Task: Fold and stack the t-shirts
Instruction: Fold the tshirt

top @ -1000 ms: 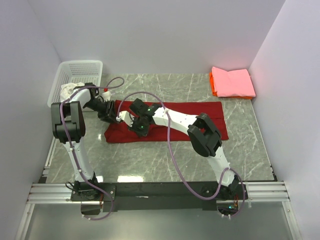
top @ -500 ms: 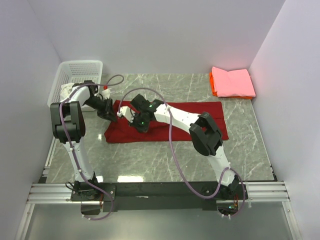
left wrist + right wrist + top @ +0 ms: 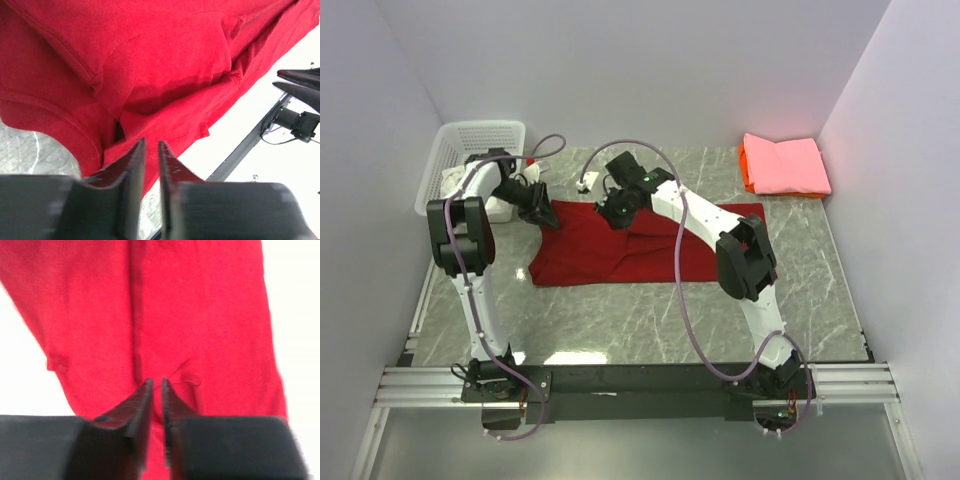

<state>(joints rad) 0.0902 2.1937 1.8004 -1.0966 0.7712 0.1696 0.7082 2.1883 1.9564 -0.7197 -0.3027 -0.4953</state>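
The deep red t-shirt (image 3: 620, 255) lies spread across the middle of the table, its far-left part lightly creased. My left gripper (image 3: 544, 212) is nearly shut and empty above the shirt's far-left corner; in the left wrist view red cloth (image 3: 150, 60) lies below the jaws. My right gripper (image 3: 614, 209) is nearly shut and empty above the shirt; in the right wrist view (image 3: 156, 380) red cloth (image 3: 200, 315) fills the middle of the frame. A folded pink t-shirt (image 3: 785, 164) lies on an orange one (image 3: 747, 175) at the back right. A white t-shirt (image 3: 455, 181) sits in the basket.
The white lattice basket (image 3: 485, 133) stands at the back left, right beside my left arm. White walls close in the table on three sides. Bare marble (image 3: 620, 320) shows between the red shirt and the arm bases.
Both grippers have moved from the shirt's left middle toward the far side. The shirt's right end and far-left part have stayed in place.
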